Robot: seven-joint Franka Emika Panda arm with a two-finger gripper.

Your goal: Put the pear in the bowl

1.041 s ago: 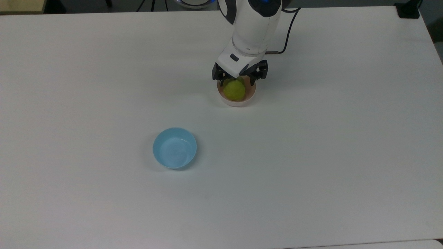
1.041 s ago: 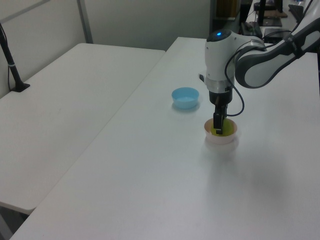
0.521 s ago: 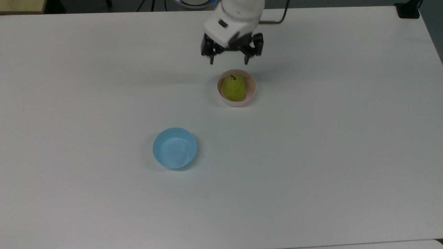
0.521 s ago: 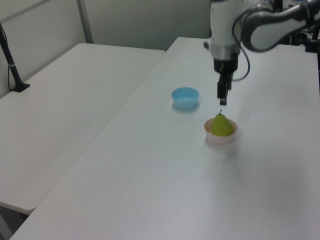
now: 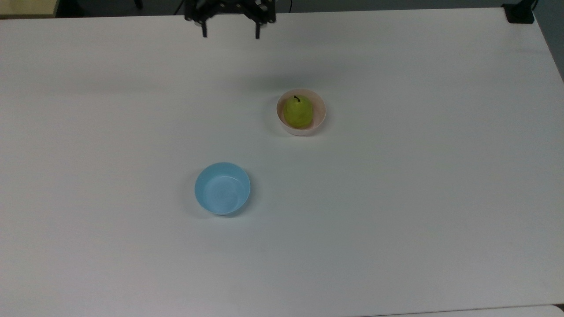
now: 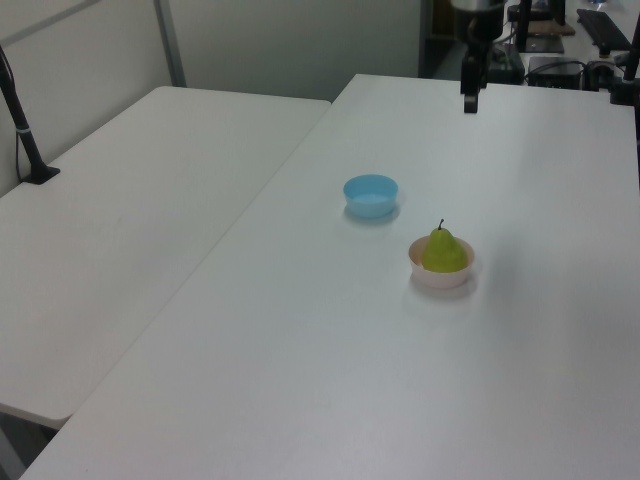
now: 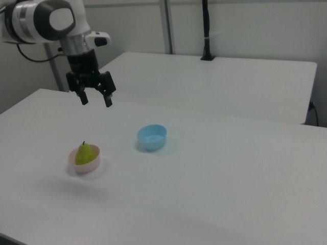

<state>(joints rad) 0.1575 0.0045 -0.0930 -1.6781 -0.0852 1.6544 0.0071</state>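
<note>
Sitting upright, pear point(image 5: 298, 112) fills bowl point(image 5: 321, 115); gripper point(image 7: 95, 99) spread.

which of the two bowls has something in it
The pink bowl: the pear sits upright in it, stem up. The blue bowl holds nothing.

Gripper point(image 5: 230, 30) cut off by top view's upper edge, fingertips alone inside frame. In left view, gripper point(image 6: 470, 100) seen edge-on, gap between fingers hidden; arm above runs out of frame. Pear point(image 7: 85, 153) lower part hidden behind bowl point(image 7: 88, 166) wall in right view. Pear underside hidden in top view.
</note>
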